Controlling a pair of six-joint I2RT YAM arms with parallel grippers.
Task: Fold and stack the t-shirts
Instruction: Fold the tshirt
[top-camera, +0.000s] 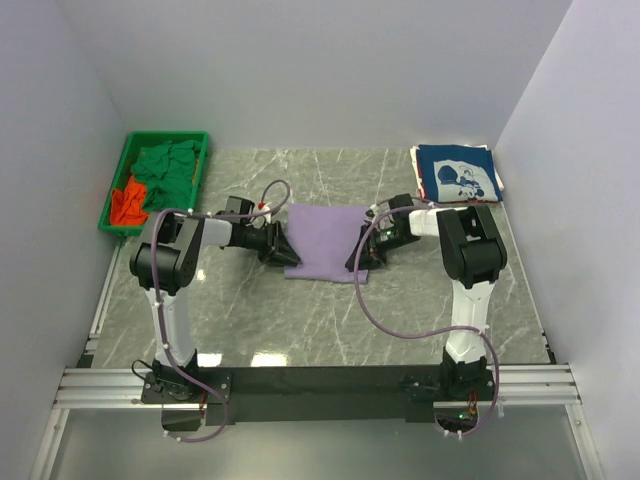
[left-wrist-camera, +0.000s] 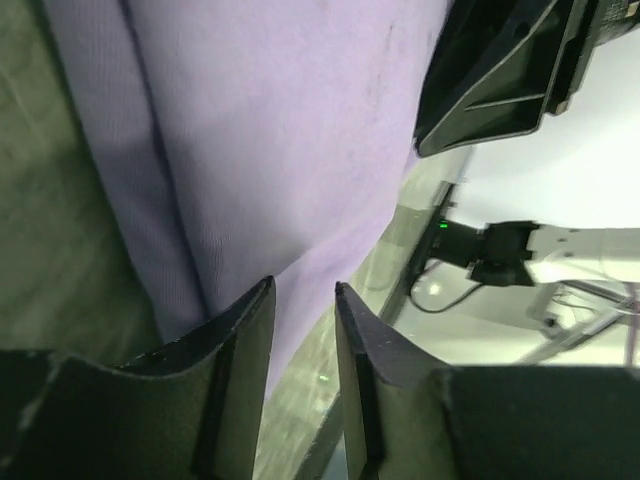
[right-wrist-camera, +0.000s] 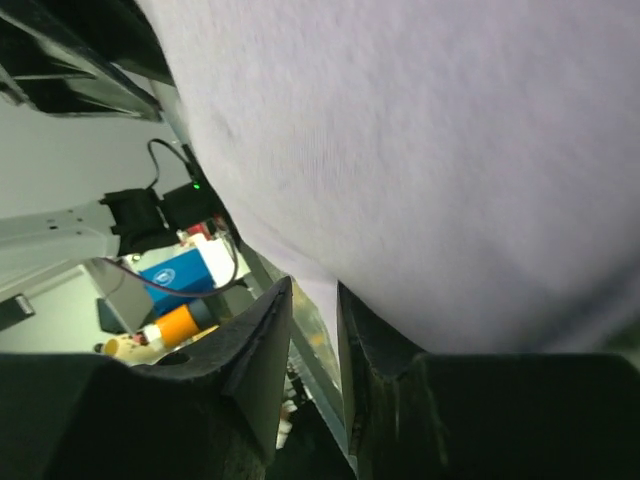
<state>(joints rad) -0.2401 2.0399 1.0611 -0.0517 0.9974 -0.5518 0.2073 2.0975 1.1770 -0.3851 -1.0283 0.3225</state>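
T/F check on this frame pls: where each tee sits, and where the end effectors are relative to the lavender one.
1. The lavender t-shirt lies between the left end effector and the right end effector. True.
2. The navy t-shirt is in the green bin. False: it lies on the table at the far right, outside the bin.
3. The green t-shirt and the orange-red t-shirt are in the bin. True.
4. The lavender t-shirt is stacked on the navy one. False: they lie apart.
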